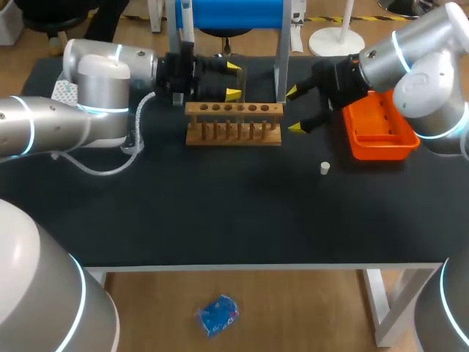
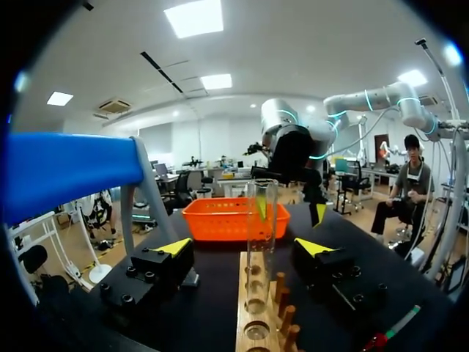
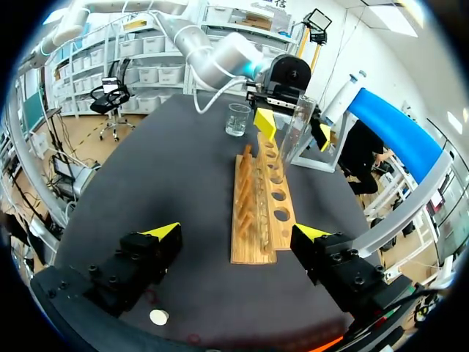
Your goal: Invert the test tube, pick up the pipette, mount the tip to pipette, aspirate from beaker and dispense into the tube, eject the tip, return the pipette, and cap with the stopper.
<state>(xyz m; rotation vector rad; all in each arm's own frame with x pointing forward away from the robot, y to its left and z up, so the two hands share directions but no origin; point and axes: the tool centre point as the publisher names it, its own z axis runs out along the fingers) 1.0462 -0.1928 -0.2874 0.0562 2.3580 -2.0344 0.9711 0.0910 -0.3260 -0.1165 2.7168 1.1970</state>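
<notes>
A clear test tube (image 2: 261, 220) stands upright in a middle hole of the wooden rack (image 1: 233, 123). My left gripper (image 2: 245, 248) is open around the tube, with a gap between each yellow tip and the glass. The right wrist view shows the same tube (image 3: 293, 133) between those tips. At the rack's right end, my right gripper (image 1: 293, 110) is open and holds nothing. The rack (image 3: 260, 202) lies ahead of its fingers. A glass beaker (image 3: 238, 119) stands past the rack beside my left arm. A small white stopper (image 1: 325, 169) lies on the black table.
An orange tray (image 1: 377, 132) sits at the right, under my right arm. A blue-topped stand (image 1: 231, 15) rises behind the rack, its metal leg (image 1: 281, 66) close to the rack's right end. The table in front of the rack is bare black mat.
</notes>
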